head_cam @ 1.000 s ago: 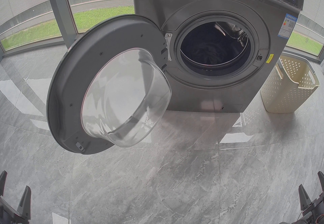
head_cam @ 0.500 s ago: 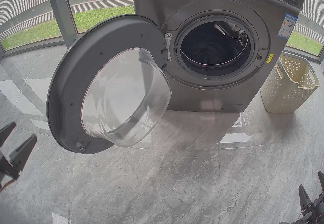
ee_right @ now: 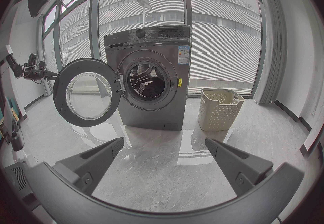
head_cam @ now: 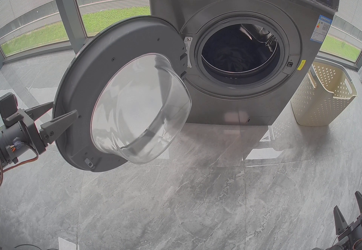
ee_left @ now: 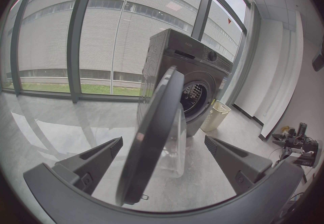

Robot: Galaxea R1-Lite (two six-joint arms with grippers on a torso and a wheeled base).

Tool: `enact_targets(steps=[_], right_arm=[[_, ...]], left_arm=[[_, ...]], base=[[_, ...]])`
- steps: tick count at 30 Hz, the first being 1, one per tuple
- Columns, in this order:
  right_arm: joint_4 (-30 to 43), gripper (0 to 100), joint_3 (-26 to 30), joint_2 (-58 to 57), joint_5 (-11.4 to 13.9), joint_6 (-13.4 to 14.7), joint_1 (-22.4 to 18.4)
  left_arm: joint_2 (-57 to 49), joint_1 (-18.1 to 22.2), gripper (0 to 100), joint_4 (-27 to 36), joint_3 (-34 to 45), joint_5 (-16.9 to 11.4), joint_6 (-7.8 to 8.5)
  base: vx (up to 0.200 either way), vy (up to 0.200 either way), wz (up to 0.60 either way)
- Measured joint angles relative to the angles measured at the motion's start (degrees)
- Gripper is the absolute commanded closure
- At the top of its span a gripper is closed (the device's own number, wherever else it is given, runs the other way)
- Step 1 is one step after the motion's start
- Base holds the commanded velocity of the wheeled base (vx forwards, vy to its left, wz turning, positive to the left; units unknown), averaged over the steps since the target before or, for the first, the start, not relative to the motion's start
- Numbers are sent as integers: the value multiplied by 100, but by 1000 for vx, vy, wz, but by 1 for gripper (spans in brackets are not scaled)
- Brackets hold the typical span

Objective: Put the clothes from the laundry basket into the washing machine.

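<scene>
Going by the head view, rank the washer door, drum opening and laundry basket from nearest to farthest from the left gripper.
1. Washer door: on the left, its rim at the left gripper.
2. Drum opening: centre, beyond the door.
3. Laundry basket: far right.

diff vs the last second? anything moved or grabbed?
Left gripper swung up from the head view's lower-left corner to the outer rim of the door. Its fingers stand open either side of the rim, with nothing gripped. The door, right gripper and laundry basket stayed put.
</scene>
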Motion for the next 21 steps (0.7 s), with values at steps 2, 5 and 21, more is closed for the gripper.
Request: enact_targets(steps=[2, 5, 21], right_arm=[[0, 0, 0, 0, -2, 0, 0], [0, 0, 0, 0, -2, 2, 2], [0, 0, 0, 5, -11, 5, 2]], left_arm=[[74, -155, 0, -5, -11, -2, -41], [135, -456, 0, -18, -24, 6, -127], [-457, -1855, 0, -18, 428, 88, -660]], base=[[0, 0, 0], [0, 0, 0], [0, 0, 0]])
